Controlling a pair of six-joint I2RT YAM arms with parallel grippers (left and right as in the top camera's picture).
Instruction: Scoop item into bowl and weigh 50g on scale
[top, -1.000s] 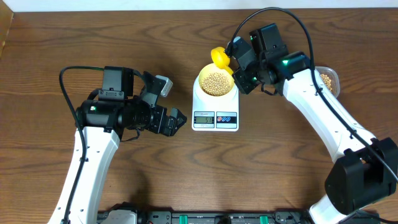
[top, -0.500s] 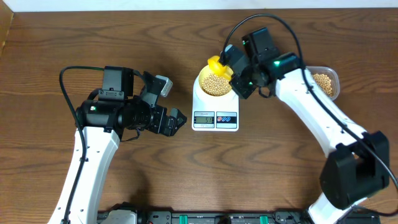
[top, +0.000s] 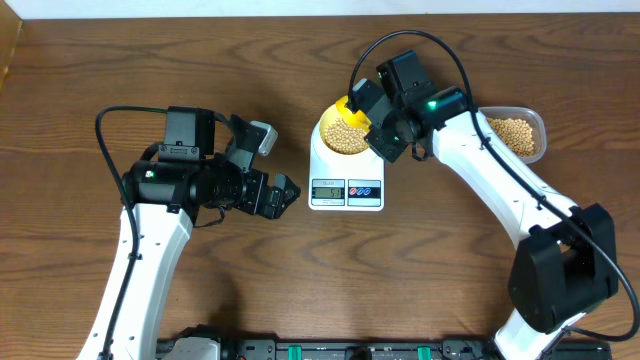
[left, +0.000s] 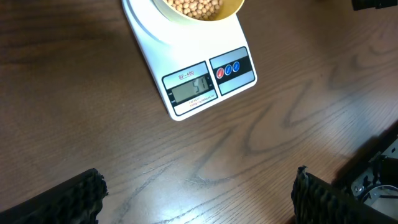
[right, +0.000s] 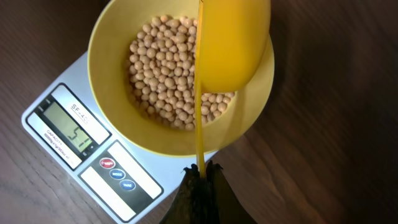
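Wood table (top: 450, 280). The scale (top: 346, 190) sits mid-table, display toward the robot. The clear tub (top: 515, 135) sits right of the scale, partly hidden by the right arm. Left gripper (top: 278, 165) hangs left of the scale, jaws wide apart, empty. The bowl (right: 106, 68) sits on the scale platform. Right gripper (right: 201, 177) is clamped on the handle of the yellow scoop (right: 233, 43), with the scoop head over the bowl's rim. Beans (right: 161, 68) cover the bowl's bottom, more in the tub.

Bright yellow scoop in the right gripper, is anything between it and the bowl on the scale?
Nothing visible does. The bright yellow plastic scoop in the right gripper hangs directly over the open top of the round pale yellow bowl, with only beige beans inside.
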